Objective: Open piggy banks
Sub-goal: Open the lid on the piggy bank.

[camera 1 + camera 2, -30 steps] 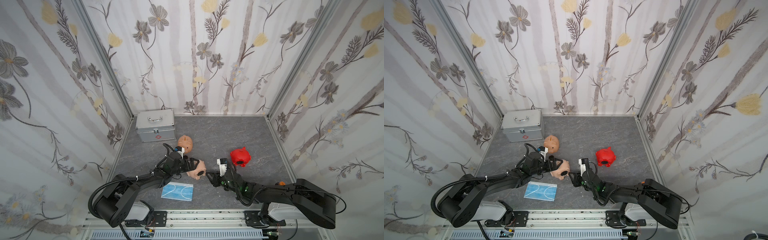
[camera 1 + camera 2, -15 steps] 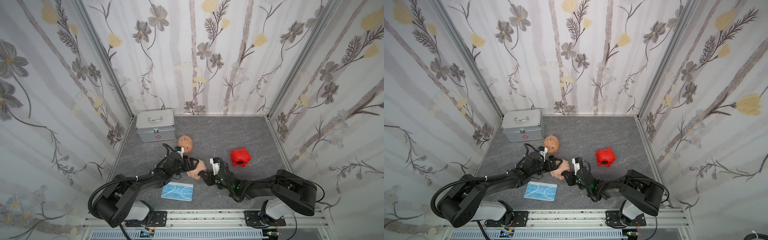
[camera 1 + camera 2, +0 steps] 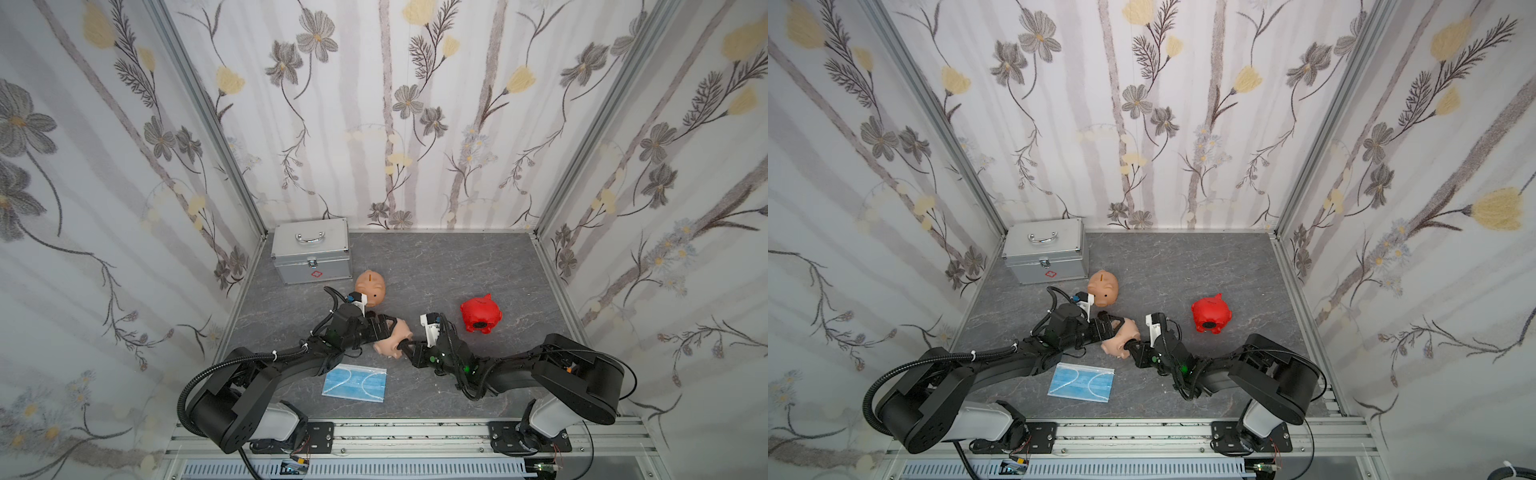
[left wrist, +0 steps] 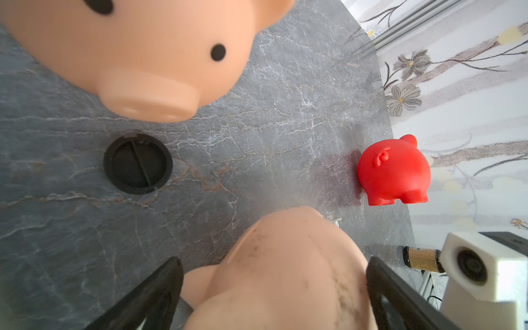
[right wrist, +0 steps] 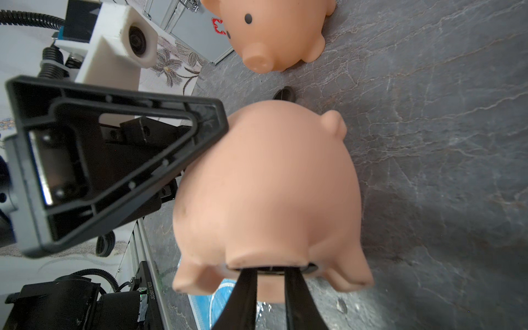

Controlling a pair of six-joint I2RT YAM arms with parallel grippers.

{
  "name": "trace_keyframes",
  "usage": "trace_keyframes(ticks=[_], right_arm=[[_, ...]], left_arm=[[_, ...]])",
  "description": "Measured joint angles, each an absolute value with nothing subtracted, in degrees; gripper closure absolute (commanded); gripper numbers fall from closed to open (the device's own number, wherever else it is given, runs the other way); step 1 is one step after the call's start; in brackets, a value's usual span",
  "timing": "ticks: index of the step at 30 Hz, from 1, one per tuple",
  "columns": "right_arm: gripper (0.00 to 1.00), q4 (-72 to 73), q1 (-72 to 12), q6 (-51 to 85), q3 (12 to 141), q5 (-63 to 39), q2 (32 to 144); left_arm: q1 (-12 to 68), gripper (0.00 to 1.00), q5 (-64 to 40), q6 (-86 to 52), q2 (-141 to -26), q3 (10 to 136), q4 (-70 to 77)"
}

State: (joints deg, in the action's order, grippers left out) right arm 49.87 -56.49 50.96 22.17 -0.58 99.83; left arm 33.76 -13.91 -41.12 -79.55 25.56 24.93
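A peach piggy bank [image 3: 392,341] [image 5: 268,183] lies on its side at the middle front, its belly turned towards my right arm. My left gripper [image 3: 386,331] [image 4: 274,268] is shut on it, jaws wide across its body. My right gripper [image 3: 402,345] [image 5: 270,270] has its fingers narrowed onto this pig's black belly plug [image 5: 308,268], their tips hidden in the recess. A second peach piggy bank [image 3: 371,288] [image 4: 137,57] stands behind the left gripper, with a loose black plug [image 4: 138,163] on the floor by its snout. The red piggy bank [image 3: 481,313] [image 4: 394,170] lies on its side to the right.
A silver metal case [image 3: 311,249] with a handle stands at the back left corner. A blue face mask [image 3: 354,384] lies flat near the front edge, under the two arms. Patterned walls close in the left, back and right sides.
My right gripper has moved left from beside the red pig up to the held pig's belly, and its fingers have narrowed onto the plug. The left arm and its pig have stayed put.
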Motion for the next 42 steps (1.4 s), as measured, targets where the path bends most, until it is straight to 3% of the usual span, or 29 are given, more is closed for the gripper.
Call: trace_keyframes(ticks=[13, 28, 34, 42], right_arm=[[0.84, 53.3, -54.6, 51.4, 22.7, -2.5, 102.0], [0.94, 51.6, -54.0, 51.4, 25.6, -4.2, 103.4], [0.93, 50.7, -53.8, 51.5, 26.2, -4.1, 103.5], [0.85, 50.0, -53.0, 53.1, 26.3, -1.8, 103.1]], left_arm=[[33.6, 0.00, -13.0, -41.6, -82.0, 26.1, 27.2], [33.6, 0.00, -13.1, -42.0, -83.2, 26.5, 28.3], [33.6, 0.00, -13.5, -41.9, -83.3, 26.6, 28.3], [33.7, 0.00, -13.8, -41.9, -82.6, 26.3, 27.8]])
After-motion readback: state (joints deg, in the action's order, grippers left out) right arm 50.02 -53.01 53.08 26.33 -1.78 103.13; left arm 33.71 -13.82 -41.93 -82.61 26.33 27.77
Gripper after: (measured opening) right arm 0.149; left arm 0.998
